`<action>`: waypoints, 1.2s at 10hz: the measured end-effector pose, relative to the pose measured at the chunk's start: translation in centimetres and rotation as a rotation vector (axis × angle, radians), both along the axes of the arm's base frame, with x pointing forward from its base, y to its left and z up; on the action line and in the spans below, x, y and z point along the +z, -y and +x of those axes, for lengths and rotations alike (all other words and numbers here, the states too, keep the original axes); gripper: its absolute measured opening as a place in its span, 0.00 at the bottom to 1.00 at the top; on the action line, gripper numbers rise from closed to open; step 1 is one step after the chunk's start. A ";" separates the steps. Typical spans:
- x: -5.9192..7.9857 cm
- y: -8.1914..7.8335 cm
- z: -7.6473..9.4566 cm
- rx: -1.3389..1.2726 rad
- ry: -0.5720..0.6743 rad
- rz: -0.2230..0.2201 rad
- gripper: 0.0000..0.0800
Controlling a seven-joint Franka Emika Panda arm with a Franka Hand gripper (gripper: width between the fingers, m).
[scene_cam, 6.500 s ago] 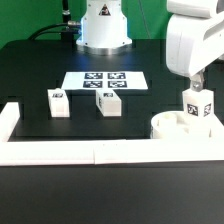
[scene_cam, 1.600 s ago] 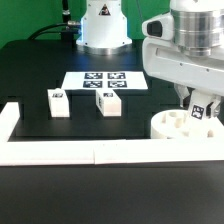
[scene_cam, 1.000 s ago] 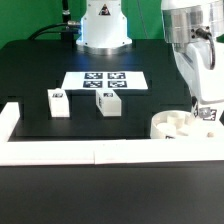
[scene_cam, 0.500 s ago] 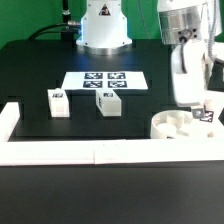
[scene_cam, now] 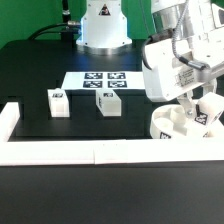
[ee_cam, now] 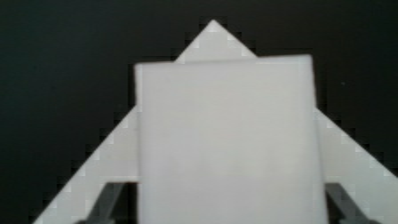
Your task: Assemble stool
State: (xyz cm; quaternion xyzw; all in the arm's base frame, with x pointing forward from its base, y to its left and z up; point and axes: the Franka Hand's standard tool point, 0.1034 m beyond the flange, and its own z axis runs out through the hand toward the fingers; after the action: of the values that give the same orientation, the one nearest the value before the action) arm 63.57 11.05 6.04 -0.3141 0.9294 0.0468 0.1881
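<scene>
Gripper (scene_cam: 203, 110) clamped on held leg block (scene_cam: 206, 116) at the round seat (scene_cam: 170, 127).
Jaws stood partway closed and pinched the tagged held leg block by its sides. In the wrist view that block (ee_cam: 226, 140) filled the gap between the two dark fingers (ee_cam: 114, 203). Its lower end met the seat's top on the side toward the exterior view's right; whether it sat in a socket could not be told. Seat lay at the exterior view's right, just inside the white border rail (scene_cam: 95, 153). First spare leg block (scene_cam: 57, 102) stood on the black table (scene_cam: 30, 70) toward the exterior view's left. Second spare leg block (scene_cam: 108, 102) stood near it, not touching. Both were nearer the camera than the marker board (scene_cam: 105, 81) and well apart from the seat. Robot base (scene_cam: 104, 25) sat behind the board.
</scene>
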 end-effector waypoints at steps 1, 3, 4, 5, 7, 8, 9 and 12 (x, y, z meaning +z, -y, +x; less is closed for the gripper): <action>0.0 0.0 -0.1 -0.004 0.003 -0.007 0.42; 0.0 -0.1 -0.2 0.027 0.010 -0.021 0.42; -0.1 -0.1 -0.2 0.035 0.011 -0.024 0.54; -0.1 -0.1 -0.2 0.035 0.011 -0.024 0.71; 0.5 -0.3 0.0 0.130 0.036 -0.049 0.78; 1.6 -0.3 0.3 0.213 0.068 -0.071 0.81; 2.7 -0.1 0.7 0.336 0.110 -0.111 0.81; 4.1 0.5 1.4 0.639 0.196 -0.225 0.81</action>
State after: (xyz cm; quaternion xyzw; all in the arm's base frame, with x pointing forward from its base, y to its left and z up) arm 65.02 10.60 10.17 -0.6106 0.7612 -0.0298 0.2166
